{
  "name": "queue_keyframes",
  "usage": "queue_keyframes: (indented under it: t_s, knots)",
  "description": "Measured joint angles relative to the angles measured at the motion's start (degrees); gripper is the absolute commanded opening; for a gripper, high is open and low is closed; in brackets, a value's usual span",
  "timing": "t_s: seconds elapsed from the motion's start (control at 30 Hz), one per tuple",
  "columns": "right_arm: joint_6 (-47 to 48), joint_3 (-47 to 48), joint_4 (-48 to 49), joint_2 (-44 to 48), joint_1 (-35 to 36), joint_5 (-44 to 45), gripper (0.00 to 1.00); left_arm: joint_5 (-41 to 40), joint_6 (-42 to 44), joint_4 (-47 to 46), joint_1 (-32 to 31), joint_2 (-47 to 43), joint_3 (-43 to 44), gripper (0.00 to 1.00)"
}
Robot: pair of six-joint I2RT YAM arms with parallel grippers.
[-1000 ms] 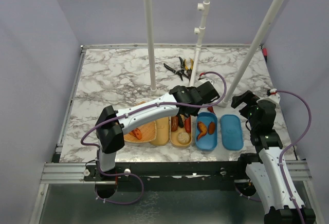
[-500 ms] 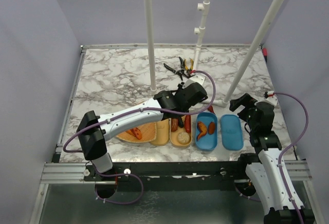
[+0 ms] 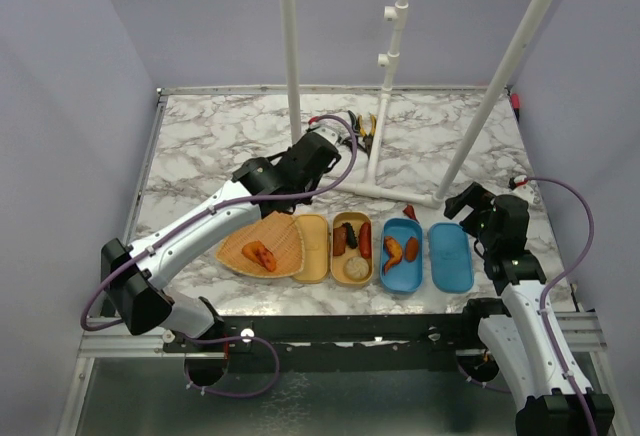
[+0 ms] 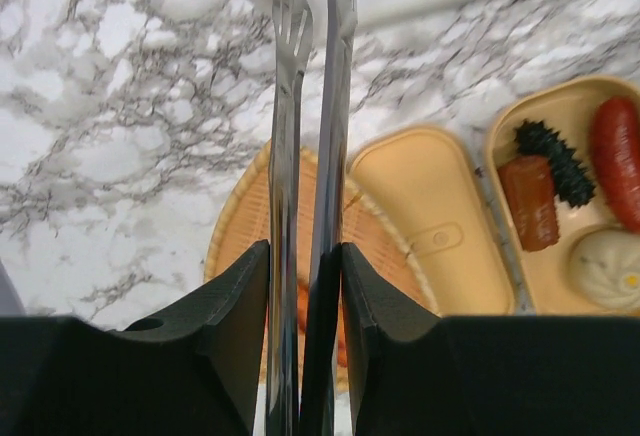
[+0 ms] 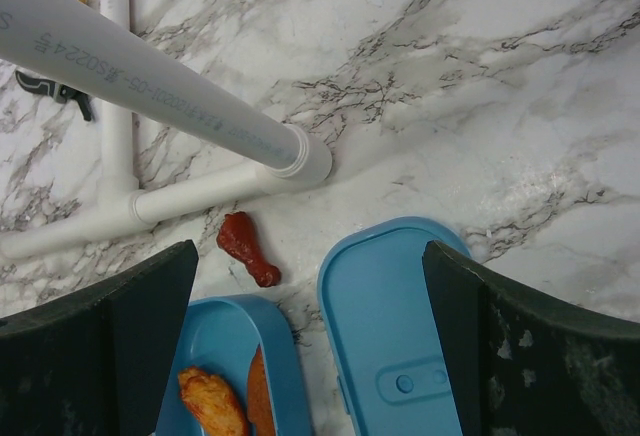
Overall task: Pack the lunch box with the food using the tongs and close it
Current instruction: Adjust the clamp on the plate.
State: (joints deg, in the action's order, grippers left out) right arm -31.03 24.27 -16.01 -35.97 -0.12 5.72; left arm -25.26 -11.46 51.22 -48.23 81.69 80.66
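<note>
From the top view, the left arm had swung away from the boxes it was reaching over a second earlier. The left gripper (image 3: 322,149) now hung farther back and to the left, near the pliers (image 3: 358,124). One orange piece (image 3: 261,254) lay alone in the woven basket (image 3: 240,248). The beige box (image 3: 352,224) held sausage bits and the round ball (image 3: 356,268), and the blue box (image 3: 401,281) held two orange pieces. A red piece (image 3: 409,212) sat on the marble just beyond it. Both lids lay off. We judged a drop was done and the arm was heading for the next piece.

In the left wrist view, the black fingers (image 4: 235,301) were clamped on the tongs (image 4: 305,146). Their two arms ran nearly together, with nothing between the tips, which pointed past the basket's far rim.

In the right wrist view, the right gripper (image 5: 310,291) stood wide apart and empty. It hovered above the blue lid (image 5: 400,326) with the red piece just beside the white pipe (image 5: 150,76). Closing looked a long way off.
</note>
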Motion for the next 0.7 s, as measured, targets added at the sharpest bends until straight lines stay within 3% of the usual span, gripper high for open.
queue_keyframes:
  t_s: [0.37, 0.7]
  knots:
    - [0.1, 0.3, 0.0, 0.7, 0.0, 0.6, 1.0, 2.6, 2.0, 12.3, 7.0, 1.8, 4.2, 0.34]
    - [0.7, 0.3, 0.6, -1.3, 0.0, 0.7, 1.0, 1.8, 2.9, 19.5, 9.5, 1.5, 8.2, 0.34]
